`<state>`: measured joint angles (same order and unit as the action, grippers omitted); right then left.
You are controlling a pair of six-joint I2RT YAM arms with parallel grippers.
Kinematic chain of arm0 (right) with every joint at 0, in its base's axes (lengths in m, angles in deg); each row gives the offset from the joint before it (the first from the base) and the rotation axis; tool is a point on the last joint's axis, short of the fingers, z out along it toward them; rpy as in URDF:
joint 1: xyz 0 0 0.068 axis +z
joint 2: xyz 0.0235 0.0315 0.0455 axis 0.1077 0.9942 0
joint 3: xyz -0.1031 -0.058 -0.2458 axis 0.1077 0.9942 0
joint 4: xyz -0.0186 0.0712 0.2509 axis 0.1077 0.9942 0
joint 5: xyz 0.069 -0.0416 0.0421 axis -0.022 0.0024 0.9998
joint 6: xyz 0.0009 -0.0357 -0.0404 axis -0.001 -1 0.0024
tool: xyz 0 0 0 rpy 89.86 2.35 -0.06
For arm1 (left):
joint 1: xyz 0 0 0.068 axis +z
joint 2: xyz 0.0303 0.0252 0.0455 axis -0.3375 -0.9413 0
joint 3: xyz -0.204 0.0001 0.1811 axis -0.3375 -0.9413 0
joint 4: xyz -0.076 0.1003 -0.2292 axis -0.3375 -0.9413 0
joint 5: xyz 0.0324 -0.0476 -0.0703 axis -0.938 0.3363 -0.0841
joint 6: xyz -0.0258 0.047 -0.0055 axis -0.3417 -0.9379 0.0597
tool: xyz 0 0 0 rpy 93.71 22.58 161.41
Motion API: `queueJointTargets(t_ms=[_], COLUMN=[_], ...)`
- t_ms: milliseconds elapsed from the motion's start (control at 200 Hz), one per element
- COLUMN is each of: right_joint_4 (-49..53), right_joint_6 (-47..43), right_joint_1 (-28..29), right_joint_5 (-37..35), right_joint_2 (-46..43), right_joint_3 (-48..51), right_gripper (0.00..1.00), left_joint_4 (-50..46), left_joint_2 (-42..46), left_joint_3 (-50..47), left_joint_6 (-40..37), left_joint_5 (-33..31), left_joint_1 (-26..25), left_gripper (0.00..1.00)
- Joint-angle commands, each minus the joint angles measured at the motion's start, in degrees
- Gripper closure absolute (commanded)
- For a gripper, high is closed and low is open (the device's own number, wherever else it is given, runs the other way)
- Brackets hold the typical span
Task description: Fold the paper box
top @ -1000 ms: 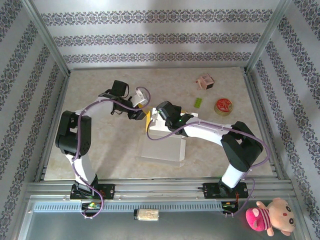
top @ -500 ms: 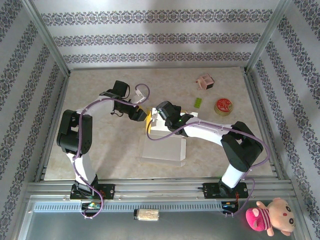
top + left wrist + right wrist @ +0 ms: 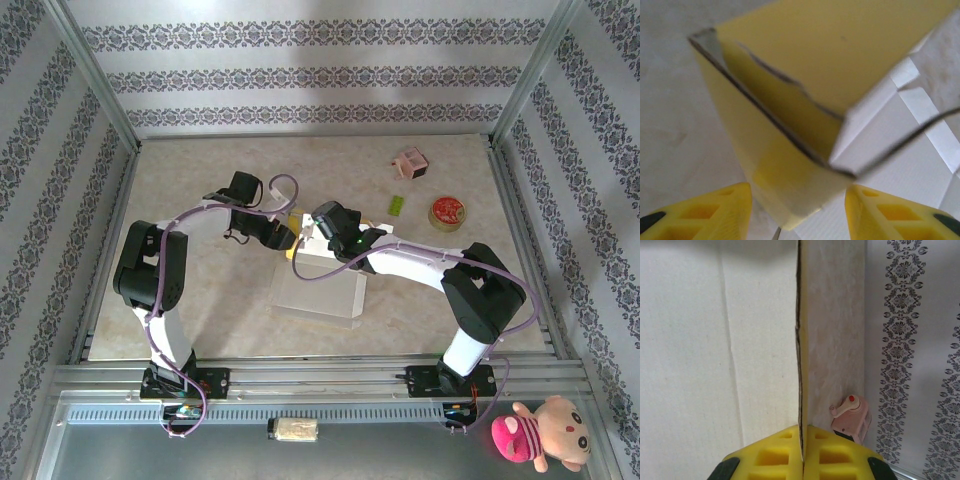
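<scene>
box: we find the paper box (image 3: 322, 290) at frame centre on the surface (image 3: 230, 315) | right pincer (image 3: 801, 432) clenched on its upright panel edge | left pincer (image 3: 797, 200) released, nearer the yellow flap, whose corner sits lower centre, between its fingers

Box (image 3: 320, 300): one.
Arms: two, left arm (image 3: 150, 270) and right arm (image 3: 480, 295).
Grippers: two, left gripper (image 3: 287, 235) and right gripper (image 3: 316, 222).
Yellow fingers (image 3: 705, 210): two on each gripper, four together.
Pink item (image 3: 410, 162): one.
Green block (image 3: 398, 205): one.
Red round tin (image 3: 447, 212): one.
Plush toy (image 3: 540, 432): one.
Small pale object (image 3: 293, 430) at front rail: one.
Table (image 3: 200, 180): one.
</scene>
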<state>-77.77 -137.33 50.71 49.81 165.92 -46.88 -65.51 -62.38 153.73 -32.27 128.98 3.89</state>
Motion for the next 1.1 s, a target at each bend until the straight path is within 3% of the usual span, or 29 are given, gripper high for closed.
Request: queueJointTargets(t_ms=[0,320,490,605,795,984,1094], right_joint_4=[0.17,1.39,1.76,1.76,1.76,1.73,1.70], right_joint_6=[0.82,1.66,1.59,1.54,1.34,1.33,1.18], right_joint_1=[1.02,2.11,2.24,2.27,2.08,1.96,1.87], right_joint_5=[-0.03,0.49,0.26,0.15,-0.01,0.01,-0.06], right_joint_2=[-0.26,0.05,-0.49,-0.83,-0.66,-0.30,-0.26], right_joint_3=[0.15,-0.37,0.10,0.59,0.72,0.63,0.76], right_gripper=[0.99,0.99,0.99,0.99,0.99,0.99,0.99], left_joint_4=[8.83,22.17,26.32,26.32,22.39,24.32,28.02], left_joint_2=[1.43,4.02,6.13,7.39,10.11,13.07,16.43], left_joint_3=[-2.16,-8.44,-11.01,-11.97,-12.58,-15.11,-18.12], left_joint_6=[6.63,10.00,10.13,8.58,4.51,4.83,7.29], left_joint_5=[-4.33,-17.66,-20.35,-16.29,-8.60,-0.46,3.56], left_joint_1=[-1.23,-6.84,-7.30,-7.29,-6.92,-4.76,-2.90], left_gripper=[0.51,0.52,0.56,0.56,0.33,0.30,0.15])
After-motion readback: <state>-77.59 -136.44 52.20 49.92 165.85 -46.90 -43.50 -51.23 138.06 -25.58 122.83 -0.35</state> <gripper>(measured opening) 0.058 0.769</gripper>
